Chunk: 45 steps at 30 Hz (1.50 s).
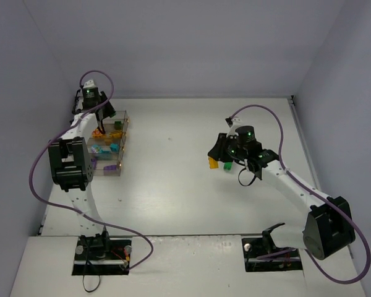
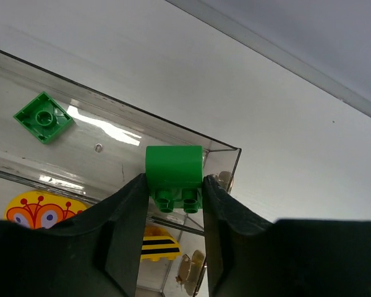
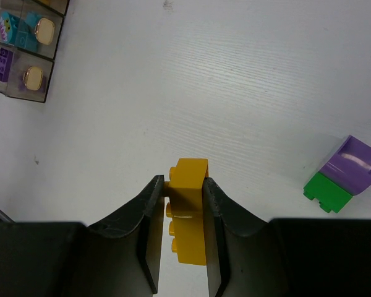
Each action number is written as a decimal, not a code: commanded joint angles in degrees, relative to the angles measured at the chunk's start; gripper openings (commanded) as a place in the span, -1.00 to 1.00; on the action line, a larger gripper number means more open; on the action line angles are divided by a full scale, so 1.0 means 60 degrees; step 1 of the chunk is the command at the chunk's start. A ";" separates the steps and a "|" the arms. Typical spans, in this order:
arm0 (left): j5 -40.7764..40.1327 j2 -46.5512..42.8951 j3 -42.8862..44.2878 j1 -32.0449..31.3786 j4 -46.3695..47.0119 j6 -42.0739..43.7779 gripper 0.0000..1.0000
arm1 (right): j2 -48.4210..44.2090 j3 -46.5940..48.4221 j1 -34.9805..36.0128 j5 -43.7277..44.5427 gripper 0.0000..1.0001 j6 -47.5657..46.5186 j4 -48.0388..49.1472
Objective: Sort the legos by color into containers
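The clear four-compartment container (image 1: 111, 147) stands at the left. My left gripper (image 2: 173, 187) is shut on a green lego (image 2: 173, 168), holding it over the container's far end compartment (image 2: 226, 150), where a flat green lego (image 2: 43, 116) lies. My right gripper (image 3: 184, 185) is shut on a yellow lego (image 3: 188, 213) over the bare table at centre right; it also shows in the top view (image 1: 213, 162). A purple lego stacked on a green lego (image 3: 343, 176) lies on the table right of it. Teal (image 3: 15, 25) and purple (image 3: 3, 62) legos sit in other compartments.
A yellow black-striped piece (image 2: 156, 243) and an orange patterned piece (image 2: 34, 210) lie in the neighbouring compartment. The table's back wall (image 1: 185, 49) and side walls enclose the workspace. The arm cables loop above both arms.
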 commanded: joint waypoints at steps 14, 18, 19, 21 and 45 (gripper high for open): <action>0.0687 -0.1759 -0.0565 0.0032 0.0234 0.0161 0.02 | -0.0164 0.0312 -0.0054 -0.0366 -1.00 0.0014 0.0554; 0.2387 -0.3021 -0.1782 -0.0523 0.1095 -0.0250 0.02 | -0.0165 0.0487 -0.0054 -0.0381 -1.00 0.0204 0.0554; 0.2724 -0.3560 -0.2075 -0.0713 0.1259 -0.0323 0.02 | -0.0164 0.0531 -0.0054 -0.0352 -1.00 0.0335 0.0568; 0.3531 -0.4061 -0.2881 -0.1720 0.1567 -0.0309 0.02 | -0.0106 0.0662 -0.0054 -0.0322 -1.00 0.0526 0.0598; 0.4515 -0.4680 -0.4174 -0.7277 0.2814 -0.1334 0.30 | -0.0574 0.0371 -0.0039 0.0747 -1.00 0.3105 0.1315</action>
